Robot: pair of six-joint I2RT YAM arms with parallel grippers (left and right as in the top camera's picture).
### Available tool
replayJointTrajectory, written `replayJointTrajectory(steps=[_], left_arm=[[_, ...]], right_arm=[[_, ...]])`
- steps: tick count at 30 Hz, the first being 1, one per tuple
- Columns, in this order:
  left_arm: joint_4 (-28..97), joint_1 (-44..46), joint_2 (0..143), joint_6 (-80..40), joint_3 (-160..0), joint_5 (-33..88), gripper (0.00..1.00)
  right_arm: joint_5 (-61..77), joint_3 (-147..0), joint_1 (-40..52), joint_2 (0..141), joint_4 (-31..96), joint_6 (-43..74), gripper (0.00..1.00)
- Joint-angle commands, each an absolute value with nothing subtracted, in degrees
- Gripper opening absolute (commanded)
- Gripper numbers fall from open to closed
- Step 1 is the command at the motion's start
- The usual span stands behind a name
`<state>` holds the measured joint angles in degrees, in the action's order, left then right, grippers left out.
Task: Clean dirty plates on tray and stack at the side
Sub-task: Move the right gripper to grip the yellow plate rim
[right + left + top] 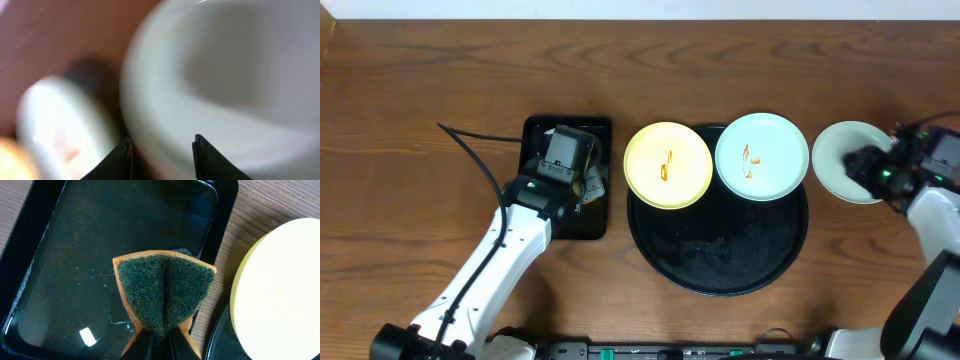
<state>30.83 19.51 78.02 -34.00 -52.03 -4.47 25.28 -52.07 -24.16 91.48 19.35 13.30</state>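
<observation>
A: Pinching folded sponge (165,290) in left end effector (159,337), over rectangular tray (55,255).
B: Sweeping above clean plate (840,160) on desk (420,80) with right end effector (162,150); grip empty. Noting yellow plate (667,165), mint plate (762,156), soiled, on round tray (720,255).

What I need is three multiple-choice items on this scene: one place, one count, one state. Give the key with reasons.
1. Where is the unmarked plate?
A) right of the round tray, off it
B) on the round tray
C) stacked on another plate

2. How many plates show sauce?
A) one
B) two
C) three

3. The left end effector is:
A) open
B) shut on a plate
C) shut on the sponge

Key: A, it lies past the tray's rim; B, the yellow plate and mint plate carry squiggles; C, the sponge is pinched folded.
</observation>
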Motion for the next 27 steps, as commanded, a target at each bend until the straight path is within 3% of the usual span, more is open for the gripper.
replayJointTrajectory(steps=[1, 5, 14, 27], left_arm=[[30.9, 19.3, 77.8, -33.0, -51.5, -5.2, 0.07], [30.9, 19.3, 77.8, -33.0, -51.5, -5.2, 0.07], [30.9, 19.3, 77.8, -33.0, -51.5, -5.2, 0.08], [31.0, 19.3, 77.8, -33.0, -51.5, -5.2, 0.07]], right_arm=[[33.4, -52.9, -16.9, 87.4, 21.8, 10.8, 0.39], [33.1, -52.9, -7.1, 86.4, 25.8, 10.7, 0.45], [23.5, -50.4, 12.2, 91.2, 27.4, 21.8, 0.44], [18.4, -50.4, 22.3, 100.9, 16.3, 37.3, 0.39]])
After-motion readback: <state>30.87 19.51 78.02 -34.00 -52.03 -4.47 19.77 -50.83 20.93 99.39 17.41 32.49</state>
